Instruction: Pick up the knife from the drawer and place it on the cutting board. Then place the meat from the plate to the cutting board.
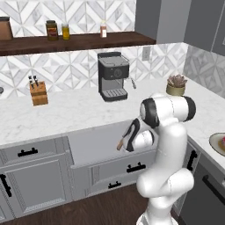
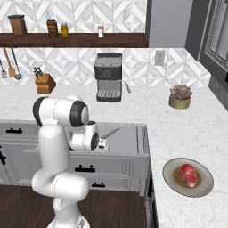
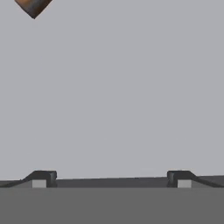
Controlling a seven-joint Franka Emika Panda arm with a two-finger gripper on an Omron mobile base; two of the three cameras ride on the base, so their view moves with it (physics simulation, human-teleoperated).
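The knife [image 2: 110, 132] lies on the floor of the pulled-out drawer [image 2: 129, 153] — its brown handle end shows in the hand view. The gripper [image 3: 111, 178] hangs over the drawer floor, fingers spread wide, holding nothing. The meat [image 2: 189, 174] sits on the plate [image 2: 171, 180] on the counter [image 2: 178, 129].

**Open drawer floor mostly bare under the hand**

In the hand view, the drawer [image 3: 113, 96] floor spreads bare across the frame; the knife [image 3: 33, 6] handle intrudes at upper left. In the right base view, the drawer's walls and the arm hem the opening.
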